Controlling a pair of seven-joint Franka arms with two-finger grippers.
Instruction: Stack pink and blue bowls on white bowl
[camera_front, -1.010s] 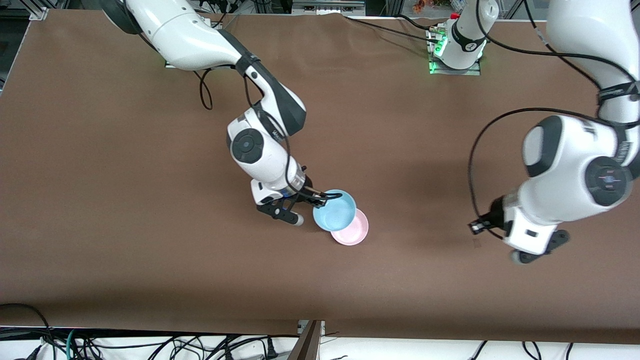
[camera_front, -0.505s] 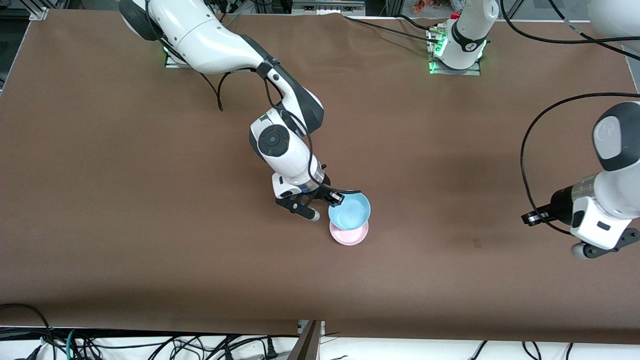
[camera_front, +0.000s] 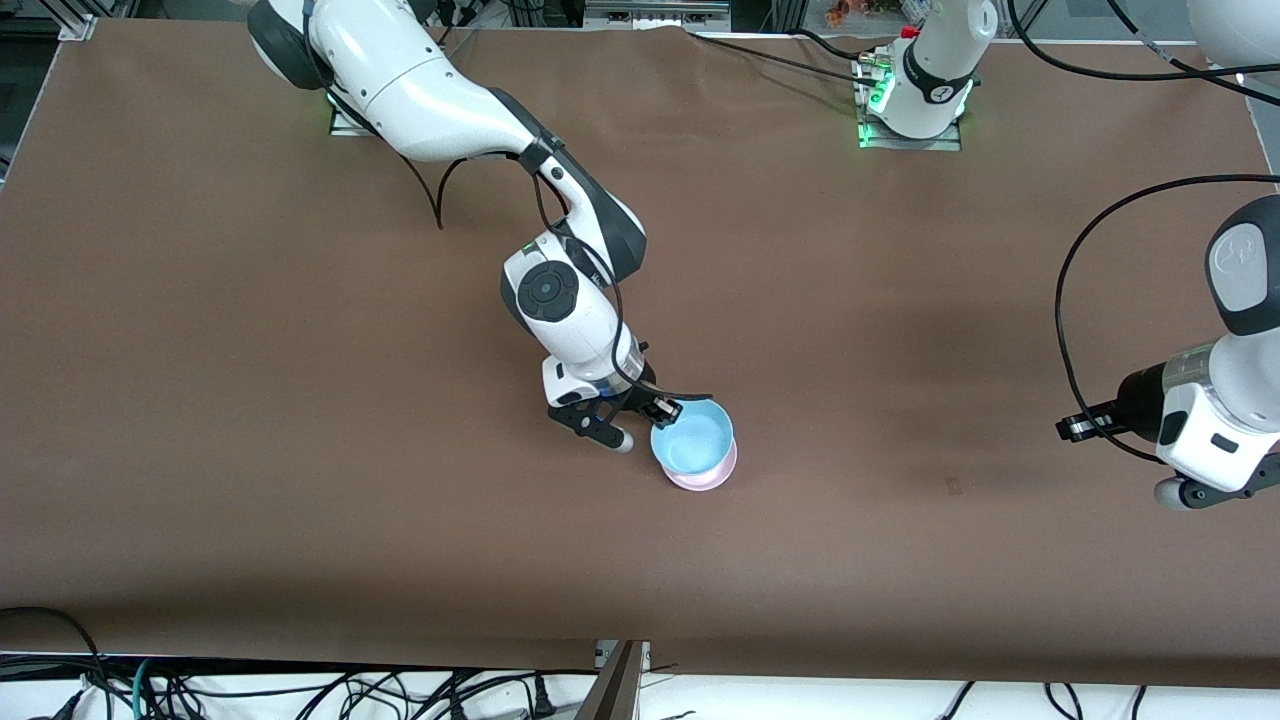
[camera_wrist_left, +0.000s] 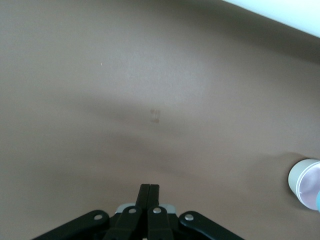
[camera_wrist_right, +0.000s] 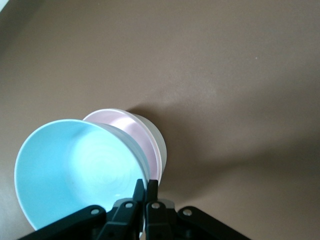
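Note:
My right gripper (camera_front: 668, 408) (camera_wrist_right: 146, 184) is shut on the rim of the light blue bowl (camera_front: 692, 440) (camera_wrist_right: 75, 170). It holds this bowl right over the pale pink bowl (camera_front: 712, 478) (camera_wrist_right: 134, 129). The pink bowl sits nested in the white bowl (camera_wrist_right: 156, 134) on the brown table (camera_front: 300, 400). Whether blue touches pink I cannot tell. From the front the white bowl is hidden under the others. My left gripper (camera_front: 1068, 431) (camera_wrist_left: 149, 187) hangs shut and empty over the table's left-arm end. The left wrist view catches the stack's white bowl (camera_wrist_left: 301, 176) at its edge.
Both arm bases (camera_front: 912, 110) stand along the table edge farthest from the front camera. Cables (camera_front: 300, 690) lie below the edge nearest that camera. A faint mark (camera_front: 953, 487) (camera_wrist_left: 155, 116) shows on the cloth between the stack and the left gripper.
My right gripper has carried the blue bowl from beside the pink bowl to directly over it and lower. The left arm has drawn away toward its own end of the table.

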